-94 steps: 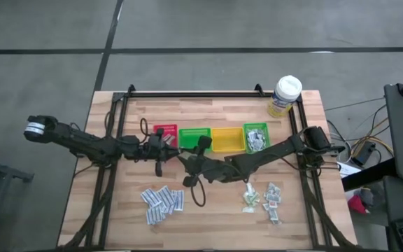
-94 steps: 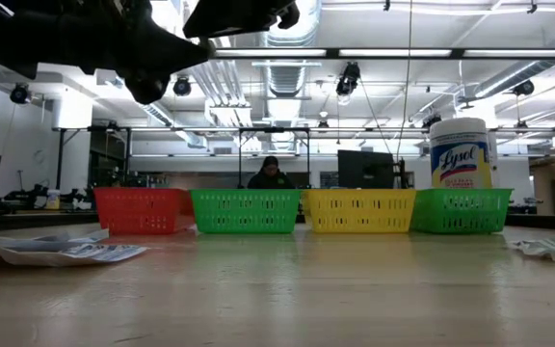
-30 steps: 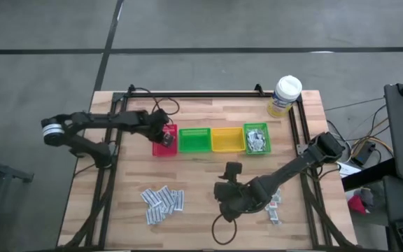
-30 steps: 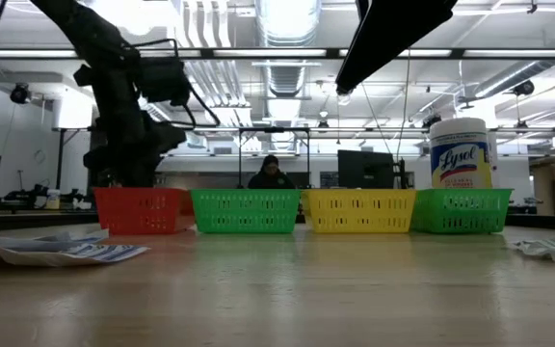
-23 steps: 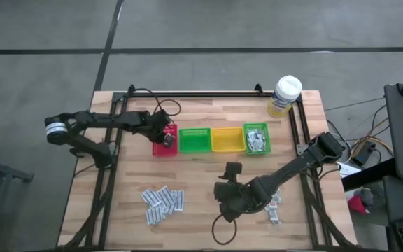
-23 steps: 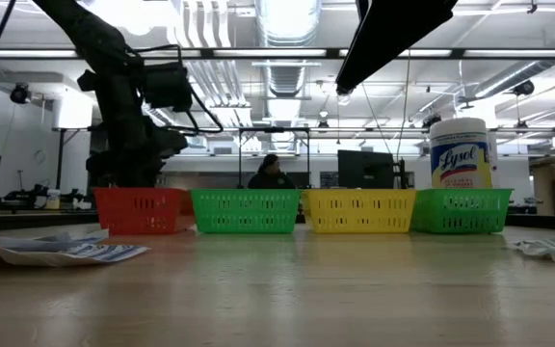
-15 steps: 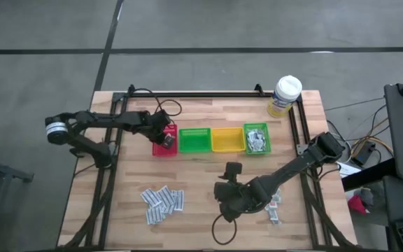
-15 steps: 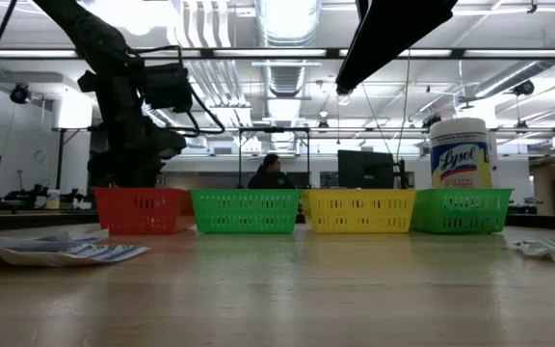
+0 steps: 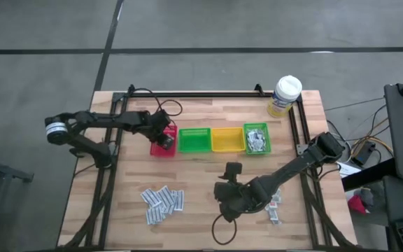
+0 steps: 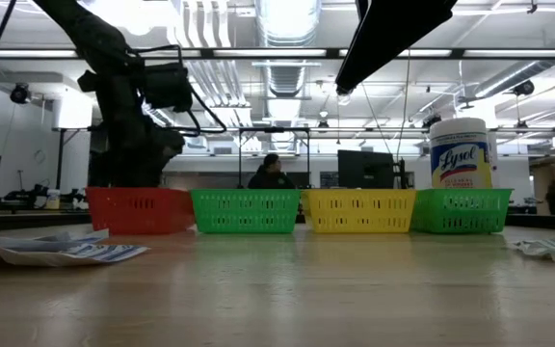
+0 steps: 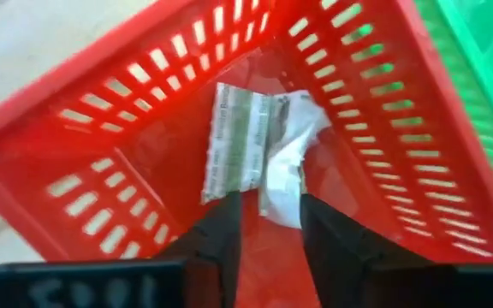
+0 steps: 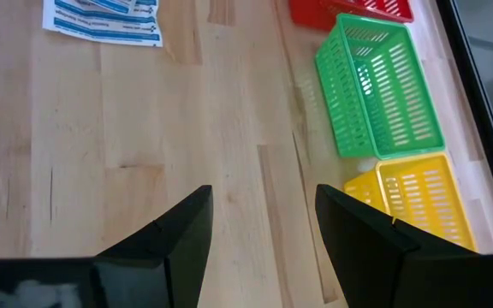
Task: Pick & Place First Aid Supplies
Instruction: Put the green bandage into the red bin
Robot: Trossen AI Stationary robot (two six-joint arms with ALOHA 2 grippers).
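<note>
Two pale green and white sachets (image 11: 259, 150) lie inside the red bin (image 9: 164, 138), first in the row of bins at the far side of the table. My left gripper (image 11: 270, 205) points down into that bin, open, with its fingertips at the sachets' nearer ends. My right gripper (image 9: 224, 203) hangs open over bare wood in the table's middle, near side, with nothing between its fingers (image 12: 187, 227). A pile of white-blue sachets (image 9: 163, 201) lies at the near left. A pile of pale green and white ones (image 9: 271, 198) lies at the near right. My left gripper stands open over the sachets in the red bin, coming from above and slanting down. The end of the white sachet (image 11: 282, 205) lies between the two fingertips. I cannot tell whether a finger touches it or the bin's floor.
Right of the red bin stand a green bin (image 9: 194, 140), a yellow bin (image 9: 227, 140) and a second green bin (image 9: 255, 138) with grey-silver sachets in it. A wipes tub (image 9: 285, 96) stands at the far right corner. A black frame rail (image 9: 194, 94) runs along the far edge.
The red bin has shifted a little on the table under my left gripper and shows wider in the low view. My left gripper has come across and down to the bin.
</note>
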